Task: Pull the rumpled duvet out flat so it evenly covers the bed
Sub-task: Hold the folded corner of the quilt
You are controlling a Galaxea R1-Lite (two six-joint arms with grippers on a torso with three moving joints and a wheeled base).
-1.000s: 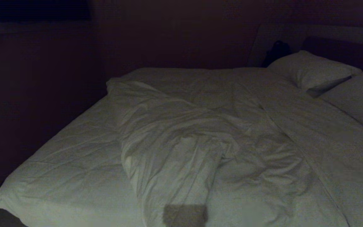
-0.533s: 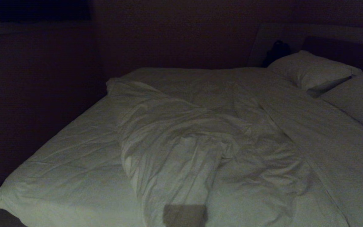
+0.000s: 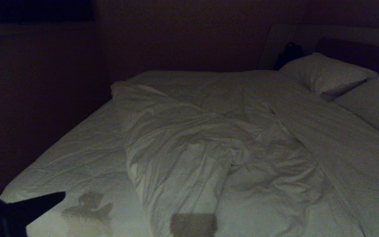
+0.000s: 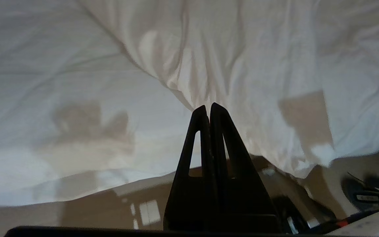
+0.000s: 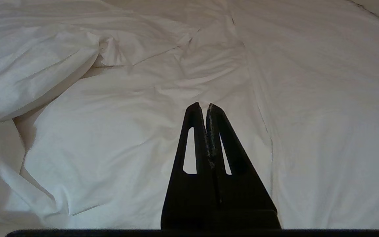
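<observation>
Nothing is spread yet: the duvet (image 3: pixel 189 154) lies bunched in a ridge down the middle of the bed (image 3: pixel 77 158), leaving the left mattress bare. The left gripper (image 3: pixel 56 197) hovers near the bed's near-left corner, fingers together, empty. The right gripper (image 5: pixel 202 107) is likewise closed on nothing.

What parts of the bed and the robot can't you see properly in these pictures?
- Puffy white creased duvet: its near end is cut off by the head view's bottom edge.
- Wide bed with white quilted mattress: the far side is covered by the duvet, and the right side runs out of frame.
- Black left hand: only its tip enters the head view.
- Black right hand: missing from the head view.
- Dark object beside the white pillow: too dim to identify.
</observation>
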